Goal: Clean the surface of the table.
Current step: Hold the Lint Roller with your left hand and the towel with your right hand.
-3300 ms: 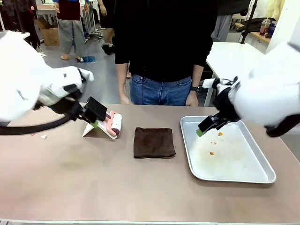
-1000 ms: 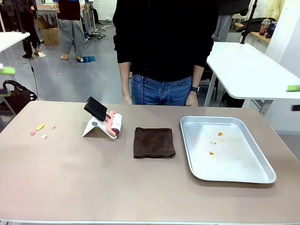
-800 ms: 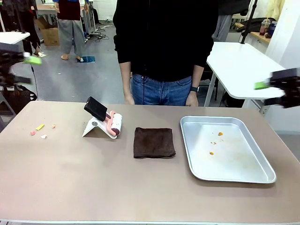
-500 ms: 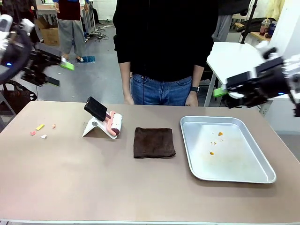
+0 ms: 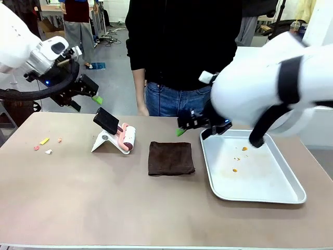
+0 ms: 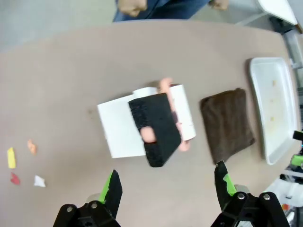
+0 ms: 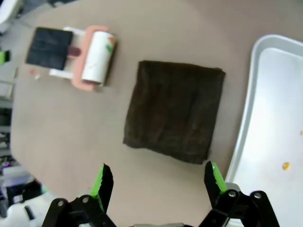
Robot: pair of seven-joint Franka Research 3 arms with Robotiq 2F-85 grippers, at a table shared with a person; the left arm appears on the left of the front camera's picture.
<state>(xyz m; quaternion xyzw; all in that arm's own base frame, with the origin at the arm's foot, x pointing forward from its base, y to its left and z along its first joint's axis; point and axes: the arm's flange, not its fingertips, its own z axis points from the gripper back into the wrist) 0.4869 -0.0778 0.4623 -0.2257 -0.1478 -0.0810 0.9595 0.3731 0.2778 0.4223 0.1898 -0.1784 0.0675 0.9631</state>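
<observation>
The pinkish-brown table (image 5: pixel 104 198) carries a folded dark brown cloth (image 5: pixel 171 158) at its middle. A pink lint roller with a black handle (image 5: pixel 117 133) rests on a white stand left of the cloth. Small coloured scraps (image 5: pixel 44 145) lie near the table's left edge. My left gripper (image 5: pixel 86 100) hangs open above the far left part of the table, over the roller (image 6: pixel 156 127), as its own view shows between its fingertips (image 6: pixel 167 183). My right gripper (image 5: pixel 194 130) hovers open just beyond the cloth (image 7: pixel 175 111); in its own view the gripper (image 7: pixel 158 179) holds nothing.
A shiny metal tray (image 5: pixel 291 195) with a few orange crumbs (image 5: pixel 235 170) lies at the right. A person in black (image 5: pixel 182 52) stands at the far edge, hands (image 5: pixel 212 110) hanging near it. A white table (image 5: pixel 270 73) stands behind at the right.
Both arms have swung in from the picture's sides toward the middle and come lower, the right one reaching past the tray toward the cloth. Both grippers stay open. The things on the table have not moved.
</observation>
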